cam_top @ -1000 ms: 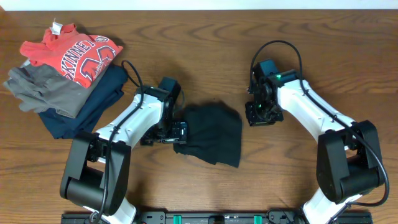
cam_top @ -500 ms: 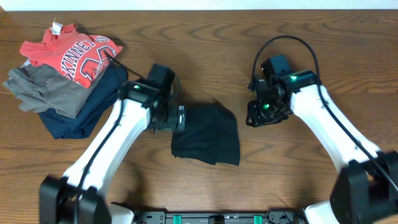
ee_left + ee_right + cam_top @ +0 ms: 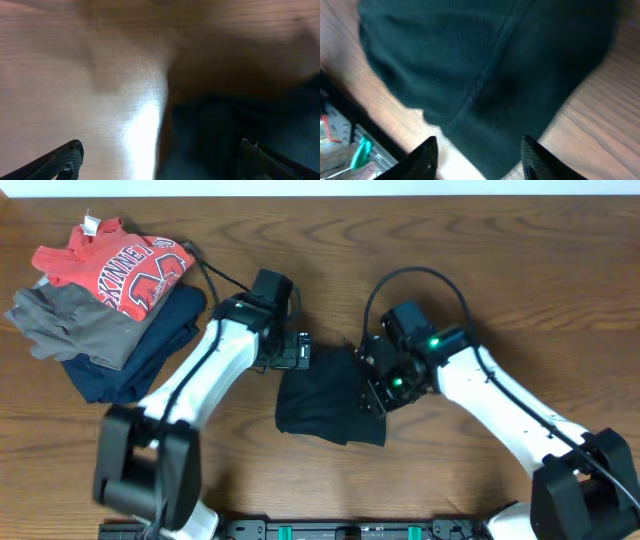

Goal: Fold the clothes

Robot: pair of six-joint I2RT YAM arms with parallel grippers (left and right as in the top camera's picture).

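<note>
The black garment point(image 3: 325, 402) lies folded into a small bundle at the table's middle. My left gripper point(image 3: 300, 352) hovers at its top left corner. In the left wrist view the gripper point(image 3: 160, 162) is open wide, with the dark fabric point(image 3: 240, 130) under its right finger point(image 3: 255, 157) and bare wood under the left. My right gripper point(image 3: 372, 385) is over the garment's right edge. In the right wrist view it point(image 3: 480, 160) is open, with a corner of the garment point(image 3: 485, 60) lying between its fingertips. No white logo shows.
A pile of a red printed shirt point(image 3: 115, 265), a grey garment point(image 3: 75, 320) and a navy garment point(image 3: 140, 355) sits at the back left. The table's front edge with a green-clipped rail point(image 3: 350, 145) shows in the right wrist view.
My right arm has swung left from bare table onto the garment's right edge. My left gripper has shifted up and right to the garment's top left corner. The garment has barely moved.
</note>
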